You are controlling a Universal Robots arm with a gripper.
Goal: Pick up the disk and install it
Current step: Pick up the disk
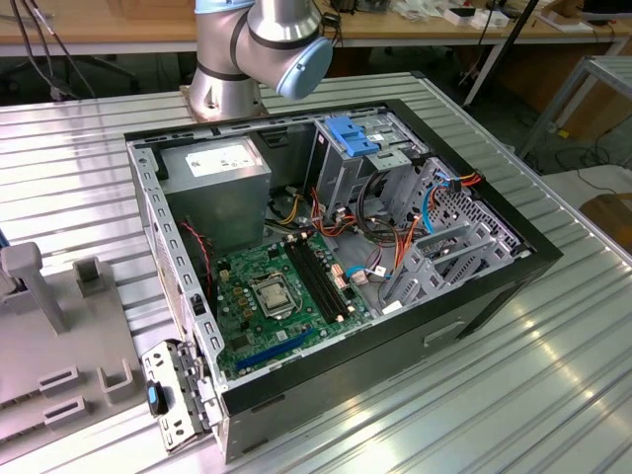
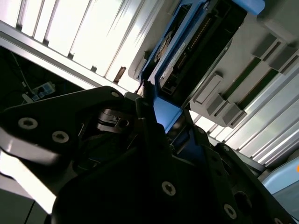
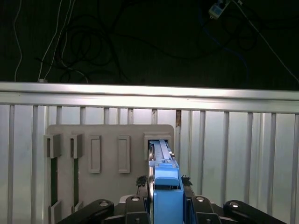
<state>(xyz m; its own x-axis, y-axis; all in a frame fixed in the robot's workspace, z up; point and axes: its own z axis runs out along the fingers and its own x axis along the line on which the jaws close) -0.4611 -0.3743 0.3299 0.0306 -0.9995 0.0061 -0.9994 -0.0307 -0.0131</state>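
Observation:
The disk [image 3: 160, 148] hangs on edge above a grey holder plate [image 3: 110, 135]. Its bright blue carrier [image 3: 167, 189] faces the camera in the first wrist view. My gripper [image 3: 166, 181] straddles that carrier, with one dark finger [image 3: 142, 181] pressed against each side, so it is shut on the disk. In the second wrist view the disk [image 2: 187, 51] shows its dark connector edge and blue frame, running out from between the gripper's [image 2: 170, 123] fingers above the grey holder [image 2: 243, 60].
In the exterior view an open computer case [image 1: 494, 286] lies on the ribbed metal table, with a grey drive cage topped by a fixed blue bracket [image 1: 355, 133]. The arm's base [image 1: 227, 89] stands behind it. Grey fixtures [image 1: 39, 336] lie at the exterior view's left. The table edge [image 3: 149, 91] runs just beyond the holder.

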